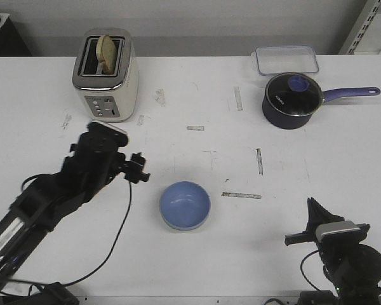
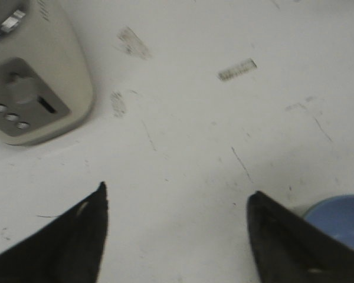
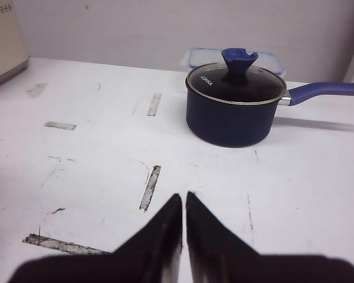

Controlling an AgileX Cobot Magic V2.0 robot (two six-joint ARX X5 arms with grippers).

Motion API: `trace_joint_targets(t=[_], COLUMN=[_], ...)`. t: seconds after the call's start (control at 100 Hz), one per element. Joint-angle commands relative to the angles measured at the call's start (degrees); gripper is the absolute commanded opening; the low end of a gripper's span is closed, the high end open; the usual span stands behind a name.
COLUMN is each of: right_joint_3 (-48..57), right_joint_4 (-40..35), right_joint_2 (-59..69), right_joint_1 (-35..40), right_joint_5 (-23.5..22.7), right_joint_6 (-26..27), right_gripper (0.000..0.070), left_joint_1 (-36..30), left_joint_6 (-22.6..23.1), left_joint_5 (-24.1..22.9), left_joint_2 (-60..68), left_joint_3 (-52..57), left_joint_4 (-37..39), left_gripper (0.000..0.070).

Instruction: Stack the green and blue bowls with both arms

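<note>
Front view: blue bowl (image 1: 185,204) sits empty on the bench (image 1: 241,254); lidded saucepan (image 1: 292,100) behind; toaster (image 1: 105,75) holds bread (image 1: 106,51). Left pincer (image 2: 177,203) released, right pincer (image 3: 183,203) clenched, empty.

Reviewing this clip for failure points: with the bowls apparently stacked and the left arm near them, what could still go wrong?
The open left gripper is well above the table, off to the side of the blue bowl. The toaster stands just beyond that arm and might get clipped. No green bowl is clearly visible, so the stack is unconfirmed.

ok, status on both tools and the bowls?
Left tool open, empty, beside the toaster. Right tool shut, empty, low near table edge. Blue bowl mid-table, pale rim beneath, green bowl not clearly visible. Nothing blocking.
</note>
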Motion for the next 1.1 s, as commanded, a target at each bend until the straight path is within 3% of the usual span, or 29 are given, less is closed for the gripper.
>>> trace_joint_targets(t=[0.0, 0.2, 0.29, 0.53, 0.82, 1.09], right_joint_3=[0.0, 0.0, 0.0, 0.0, 0.0, 0.0], right_joint_4=[0.5, 0.5, 0.5, 0.5, 0.5, 0.5], right_joint_2=[0.2, 0.2, 0.2, 0.2, 0.2, 0.2], right_joint_1=[0.1, 0.1, 0.1, 0.1, 0.1, 0.1], right_joint_5=[0.0, 0.0, 0.0, -0.1, 0.0, 0.0], right_joint_6=[-0.2, -0.2, -0.2, -0.2, -0.2, -0.2], right_gripper=[0.0000, 0.0000, 0.0000, 0.0000, 0.0000, 0.0000], left_joint_1=[1.6, 9.9, 13.9, 22.1, 24.1, 24.1], left_joint_6=[1.5, 5.1, 5.5, 6.4, 10.7, 10.7], left_joint_5=[-0.5, -0.2, 1.8, 15.8, 16.3, 16.3], left_joint_2=[-4.1, -20.6, -28.2, -45.2, -51.1, -51.7], left_joint_3=[-1.6, -16.0, -23.9, -42.7, -49.0, -49.0], left_joint_4=[1.5, 10.1, 13.2, 16.1, 20.0, 19.8], left_gripper=[0.0188, 0.0000, 0.0000, 0.0000, 0.0000, 0.0001])
